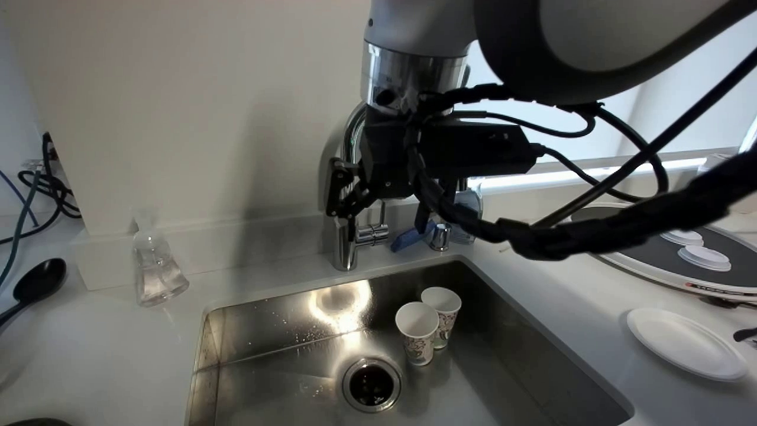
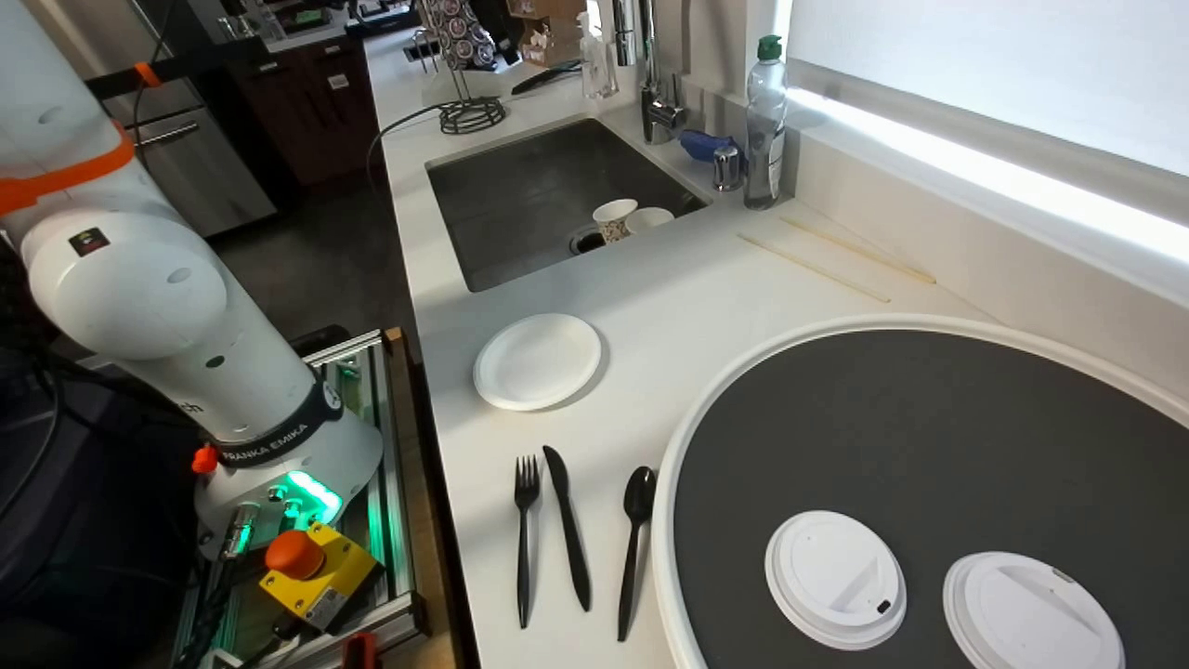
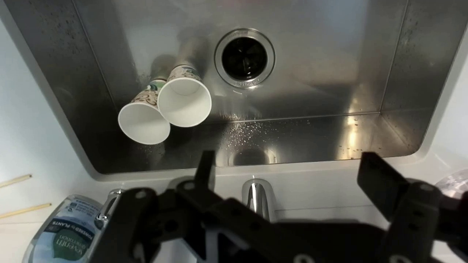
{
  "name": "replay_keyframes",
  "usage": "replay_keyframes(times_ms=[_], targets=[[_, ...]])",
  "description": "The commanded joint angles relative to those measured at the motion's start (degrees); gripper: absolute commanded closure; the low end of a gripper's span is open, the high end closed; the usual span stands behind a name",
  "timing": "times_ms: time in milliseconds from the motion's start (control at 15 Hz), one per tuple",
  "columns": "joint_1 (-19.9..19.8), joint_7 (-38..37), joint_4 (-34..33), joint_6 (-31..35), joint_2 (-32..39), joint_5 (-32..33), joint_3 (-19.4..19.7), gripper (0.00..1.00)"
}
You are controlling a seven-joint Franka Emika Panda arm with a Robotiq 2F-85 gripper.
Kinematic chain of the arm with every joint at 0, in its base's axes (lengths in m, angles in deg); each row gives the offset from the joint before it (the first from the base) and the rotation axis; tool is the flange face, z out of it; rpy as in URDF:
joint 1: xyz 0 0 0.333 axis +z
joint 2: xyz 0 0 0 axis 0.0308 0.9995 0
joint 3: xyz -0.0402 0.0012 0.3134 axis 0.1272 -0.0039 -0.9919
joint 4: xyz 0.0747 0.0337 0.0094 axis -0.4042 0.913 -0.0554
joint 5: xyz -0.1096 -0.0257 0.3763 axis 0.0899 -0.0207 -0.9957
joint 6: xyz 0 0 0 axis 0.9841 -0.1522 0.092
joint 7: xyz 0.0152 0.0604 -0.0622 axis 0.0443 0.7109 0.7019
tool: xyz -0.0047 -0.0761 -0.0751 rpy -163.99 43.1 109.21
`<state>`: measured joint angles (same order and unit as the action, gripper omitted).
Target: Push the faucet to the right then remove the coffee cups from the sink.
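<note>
Gripper (image 3: 287, 160): spread; faucet (image 3: 257, 201) shows within its gap
Faucet: push likely in hand; next, shove right
Coffee cups (image 3: 184, 102): both in sink (image 3: 314, 65)

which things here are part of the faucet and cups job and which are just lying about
Part of the job:
faucet, to be pushed
two paper cups, standing in the sink
hand, open

Just lying about, it seems:
white plate
black fork
black knife
black spoon
two white lids
green-capped bottle
</note>
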<state>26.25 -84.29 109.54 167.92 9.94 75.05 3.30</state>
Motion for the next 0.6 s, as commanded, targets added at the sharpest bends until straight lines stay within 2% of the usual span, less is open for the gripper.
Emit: replay_keyframes(times_ms=[0, 533], targets=[[0.9, 4.2, -0.2, -0.1, 3.4, 2.8, -0.5, 0.0], [2.9, 7.2, 2.8, 4.7, 8.3, 10.6, 1.5, 0.0]])
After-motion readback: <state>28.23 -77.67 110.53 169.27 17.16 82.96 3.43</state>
